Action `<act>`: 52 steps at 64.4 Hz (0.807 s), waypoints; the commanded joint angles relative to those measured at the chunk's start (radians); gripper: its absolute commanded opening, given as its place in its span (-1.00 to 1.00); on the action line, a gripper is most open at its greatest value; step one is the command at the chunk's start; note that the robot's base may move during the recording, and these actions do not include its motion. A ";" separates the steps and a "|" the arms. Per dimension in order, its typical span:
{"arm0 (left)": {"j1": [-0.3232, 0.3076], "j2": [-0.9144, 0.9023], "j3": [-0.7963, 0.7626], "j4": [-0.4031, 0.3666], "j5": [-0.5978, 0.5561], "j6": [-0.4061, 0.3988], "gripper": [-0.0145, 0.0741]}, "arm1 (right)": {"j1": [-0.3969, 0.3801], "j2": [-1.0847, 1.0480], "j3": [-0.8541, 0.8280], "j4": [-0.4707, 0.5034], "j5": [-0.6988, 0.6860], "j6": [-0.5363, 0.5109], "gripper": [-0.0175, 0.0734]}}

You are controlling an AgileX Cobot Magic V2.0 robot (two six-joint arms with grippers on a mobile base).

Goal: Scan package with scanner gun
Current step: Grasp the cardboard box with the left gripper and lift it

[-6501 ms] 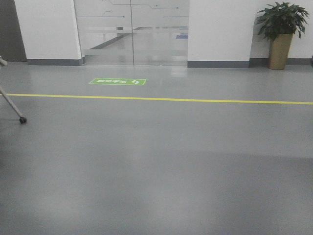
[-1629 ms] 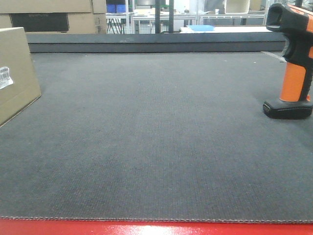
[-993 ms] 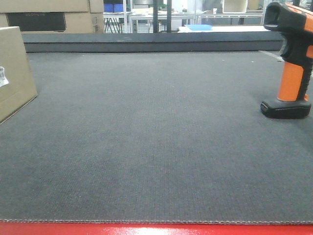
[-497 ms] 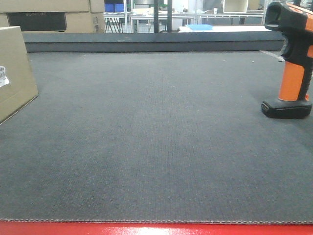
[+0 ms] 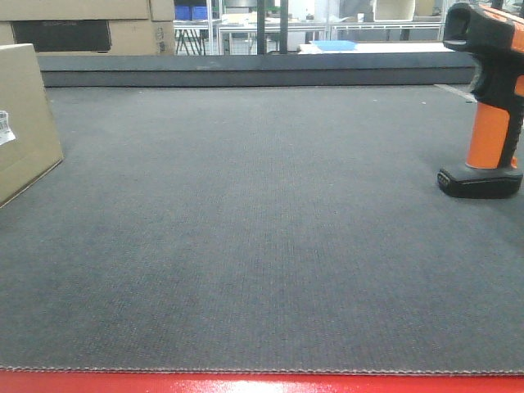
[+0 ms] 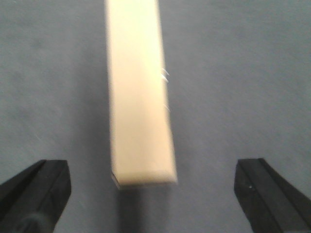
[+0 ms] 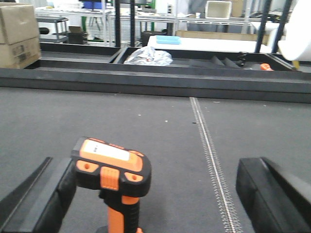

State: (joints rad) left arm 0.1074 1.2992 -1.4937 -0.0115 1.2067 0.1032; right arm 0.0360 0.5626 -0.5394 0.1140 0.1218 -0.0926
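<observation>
The package (image 5: 26, 123), a tan cardboard box with a white label (image 5: 4, 128), stands at the left edge of the dark mat in the front view. In the left wrist view it (image 6: 138, 97) runs away from me, blurred. Its near end lies just ahead of my open left gripper (image 6: 150, 196), nearer the left finger and touching neither. The scanner gun (image 5: 490, 98) stands upright on its black base at the far right. In the right wrist view the scanner gun (image 7: 112, 172) stands between the fingers of my open right gripper (image 7: 155, 199), close to the left finger (image 7: 46, 196).
A raised black ledge (image 5: 246, 70) bounds the mat at the back, with big cardboard boxes (image 5: 78, 24) behind it. A red edge (image 5: 246, 383) runs along the front. A zipper-like seam (image 7: 211, 160) crosses the mat to the right of the scanner. A plastic bag (image 7: 146, 56) lies beyond the ledge.
The front view showed a bare floor earlier and now shows the mat. Since 1.6 s ago the package has not moved in view. Nothing moved in the last half second.
</observation>
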 commanded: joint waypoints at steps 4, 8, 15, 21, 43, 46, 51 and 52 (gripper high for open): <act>0.008 0.150 -0.138 -0.001 0.014 0.027 0.64 | 0.014 0.003 -0.009 0.004 -0.025 -0.004 0.64; 0.008 0.201 -0.162 -0.010 0.014 0.027 0.64 | 0.016 0.003 -0.009 0.004 -0.025 -0.004 0.64; -0.009 0.267 -0.167 -0.009 0.014 0.043 0.64 | 0.016 0.003 -0.009 0.004 -0.025 -0.004 0.64; -0.016 0.322 -0.167 -0.007 0.014 0.046 0.64 | 0.016 0.003 -0.009 0.004 -0.025 -0.004 0.64; -0.016 0.476 -0.167 0.002 0.014 0.050 0.64 | 0.016 0.003 -0.009 0.004 -0.025 -0.004 0.64; -0.016 0.488 -0.167 0.005 0.014 0.050 0.64 | 0.016 0.003 -0.009 0.004 -0.025 -0.004 0.64; -0.016 0.502 -0.167 0.012 0.014 0.050 0.61 | 0.016 0.003 -0.009 0.004 -0.025 -0.004 0.64; -0.016 0.502 -0.167 0.012 0.014 0.050 0.60 | 0.016 0.003 -0.009 0.004 -0.025 -0.004 0.64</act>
State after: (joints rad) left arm 0.0970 1.7952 -1.6514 0.0000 1.2226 0.1532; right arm 0.0501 0.5626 -0.5394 0.1144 0.1201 -0.0926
